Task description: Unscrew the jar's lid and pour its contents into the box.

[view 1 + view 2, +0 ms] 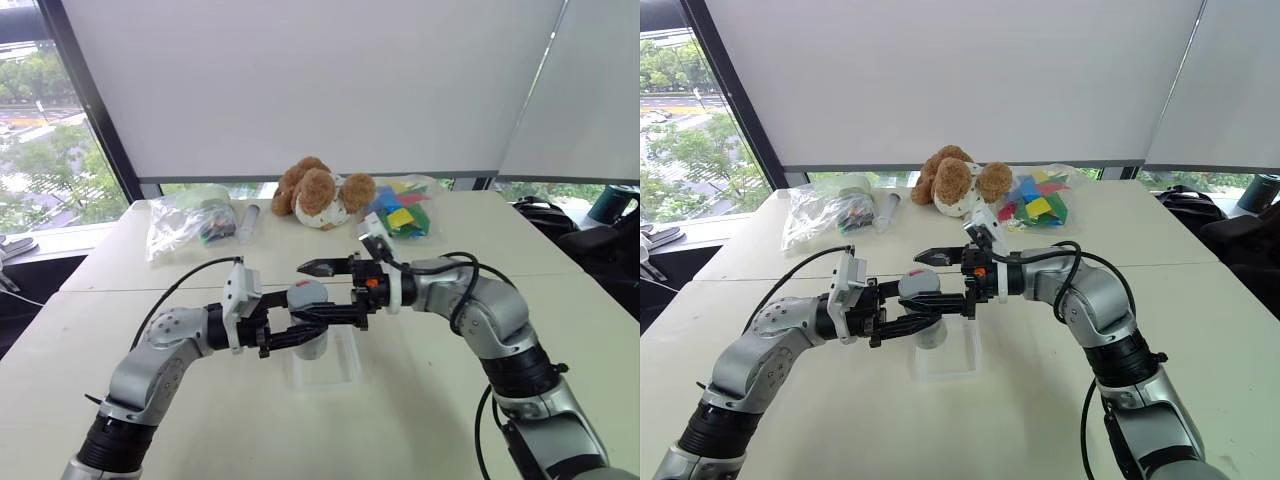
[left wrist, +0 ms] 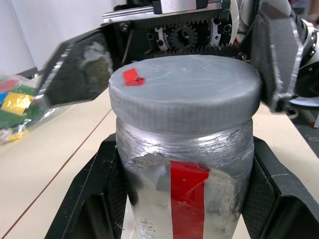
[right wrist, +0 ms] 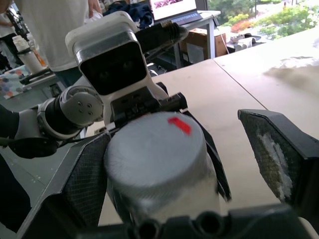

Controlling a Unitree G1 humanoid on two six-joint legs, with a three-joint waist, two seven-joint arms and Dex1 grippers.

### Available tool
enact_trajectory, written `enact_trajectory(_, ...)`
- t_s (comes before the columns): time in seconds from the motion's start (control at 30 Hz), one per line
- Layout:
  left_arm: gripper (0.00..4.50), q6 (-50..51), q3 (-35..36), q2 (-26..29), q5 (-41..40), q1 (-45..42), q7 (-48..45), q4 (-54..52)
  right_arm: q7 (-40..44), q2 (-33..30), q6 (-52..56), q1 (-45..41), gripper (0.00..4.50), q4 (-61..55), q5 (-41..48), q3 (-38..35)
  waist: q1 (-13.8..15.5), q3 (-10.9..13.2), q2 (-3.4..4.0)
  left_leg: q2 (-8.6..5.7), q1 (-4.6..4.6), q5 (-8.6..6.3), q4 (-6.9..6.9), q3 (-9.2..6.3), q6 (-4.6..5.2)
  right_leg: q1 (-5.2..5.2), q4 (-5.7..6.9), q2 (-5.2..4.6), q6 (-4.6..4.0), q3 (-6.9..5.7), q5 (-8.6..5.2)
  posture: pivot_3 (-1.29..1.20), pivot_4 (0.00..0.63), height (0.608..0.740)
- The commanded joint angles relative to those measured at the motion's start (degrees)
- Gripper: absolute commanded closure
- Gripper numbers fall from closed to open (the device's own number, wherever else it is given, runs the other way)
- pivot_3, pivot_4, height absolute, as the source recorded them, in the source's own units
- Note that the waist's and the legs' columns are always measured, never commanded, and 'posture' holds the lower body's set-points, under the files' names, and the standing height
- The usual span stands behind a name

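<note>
Left eye view: centre of frame, left gripper (image 1: 300,338) clamped tight on the jar (image 1: 311,340), held upright just above the box (image 1: 322,365), a clear tray on the white table (image 1: 200,420). Grey lid (image 1: 307,295) on top of the jar. Right gripper (image 1: 340,290) comes in from the right, jaws spread wide, one finger behind the lid, one in front, holding nothing. Upper middle: teddy bear (image 1: 320,192), bag of coloured blocks (image 1: 402,212) to its right, clear bags (image 1: 190,222) to its left. Left wrist view: jar fills the centre, red label strip (image 2: 188,196) facing camera, lid (image 2: 185,94) with a small red mark, right gripper fingers (image 2: 77,74) flanking the lid without touching. Right wrist view: lid (image 3: 154,144) at lower centre, gap between it and the right-hand finger. Contents not visible.
</note>
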Motion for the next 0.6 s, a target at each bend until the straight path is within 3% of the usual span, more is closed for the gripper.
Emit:
enact_trajectory(0.03, 2.22, -1.5, 0.7, 0.2, -0.4, 0.1, -0.8, -1.3, 0.2, -1.6, -1.4, 0.3, 0.05, 1.1, -0.2, -3.3, 0.0, 0.0, 0.0, 0.0, 0.0, 0.0, 0.0, 0.0, 0.0, 0.0, 0.0, 0.0, 0.0, 0.0, 0.0, 0.0, 0.15, 0.74)
enact_trajectory(0.6, 2.22, -1.7, 0.9, 0.3, -0.1, 0.2, -1.2, -0.8, 3.8, -3.8, 0.1, 3.1, 0.05, -4.6, 7.1, -8.3, 0.0, 0.0, 0.01, 0.02, 0.0, 0.0, -0.01, 0.01, 0.0, 0.01, -0.01, 0.0, 0.0, 0.0, 0.0, 0.0, 0.15, 0.74)
